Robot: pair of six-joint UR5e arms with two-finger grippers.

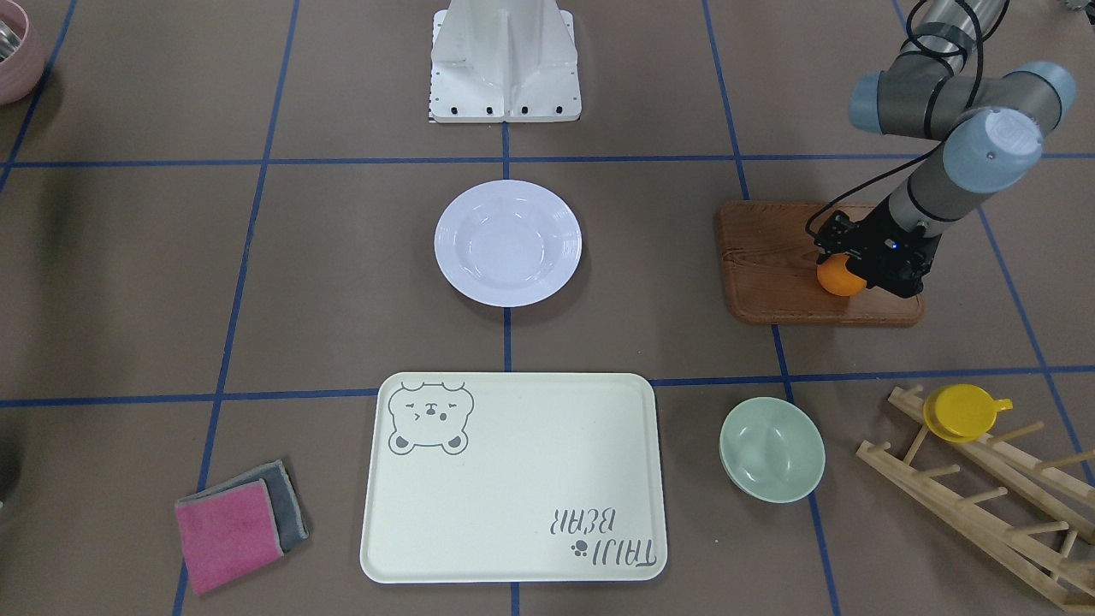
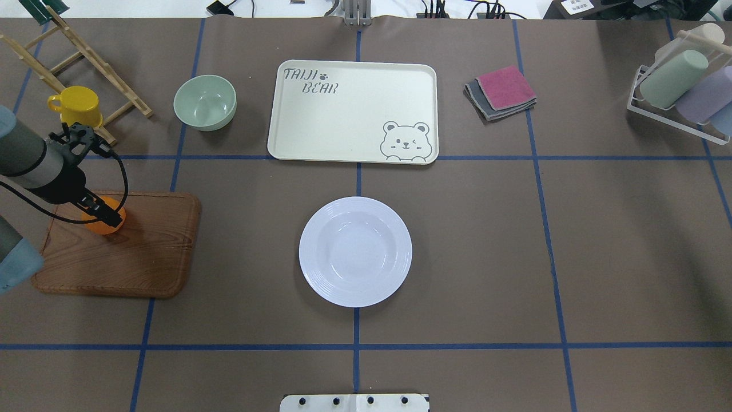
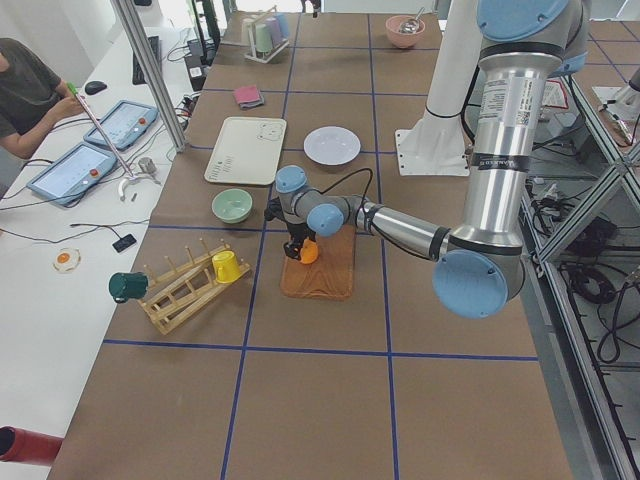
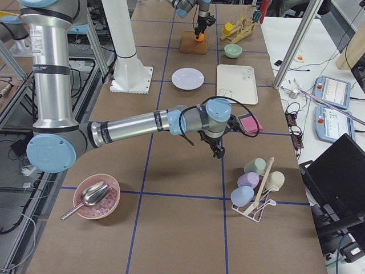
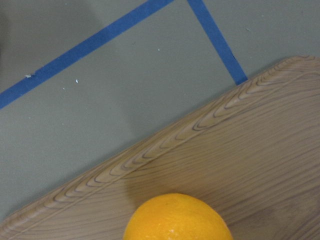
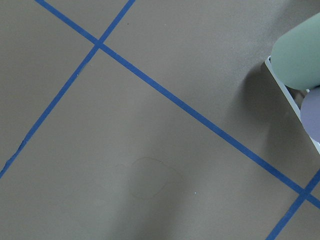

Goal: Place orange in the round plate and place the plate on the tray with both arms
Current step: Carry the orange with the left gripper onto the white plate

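While the left hand (image 1: 847,261) is down right on top of the orange (image 1: 838,281), I honestly can't tell if the fingers are squeezing it or just sitting around it. The black fingers cover part of the fruit from above, and the wrist cam only catches the orange itself with wood grain around it. The orange is on the wooden board (image 2: 143,252), up near the board's 12 o'clock edge going by the overhead cam. That board is at 9 o'clock from the white plate (image 2: 355,252), well apart from it. The plate sits on the surface (image 2: 486,240) dead centre, and the bear tray (image 2: 354,114) is at its 12 o'clock, not touching. Green bowl (image 2: 205,102) is at the tray's 9 o'clock and the folded cloths (image 2: 503,91) at its 3 o'clock. The right hand (image 4: 220,152) hangs over the surface between the cloths and the cup rack (image 4: 256,188). It only shows from the side cam, and it's open.
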